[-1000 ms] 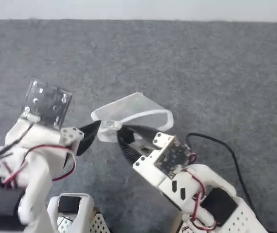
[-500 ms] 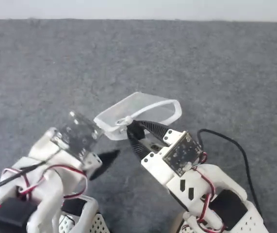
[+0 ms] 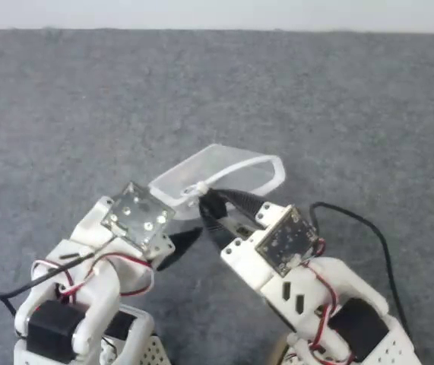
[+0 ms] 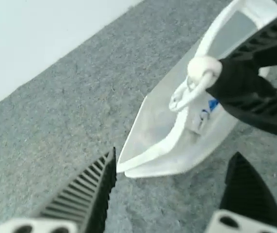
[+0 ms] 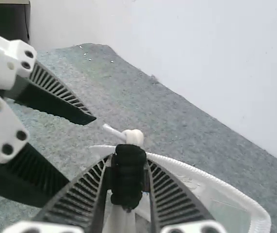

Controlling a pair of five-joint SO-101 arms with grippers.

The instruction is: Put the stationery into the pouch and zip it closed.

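Grey felt-like table surface, pale wall along its far edge

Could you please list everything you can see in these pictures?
Pouch: 1, clear white, mid-table, held at its zip end.
Pull: 1, white, on the pouch's zip, at the right tool's tips.
Cable: 1, black, on the table beside the right arm.
Table: 1, grey, carpet-like, under everything.
Wall: 1, white, behind the table.
Left tool: 1, black, open, just short of the pouch.
Right tool: 1, black, shut on the pouch.
Left arm, right arm: 2, white, at the near edge.
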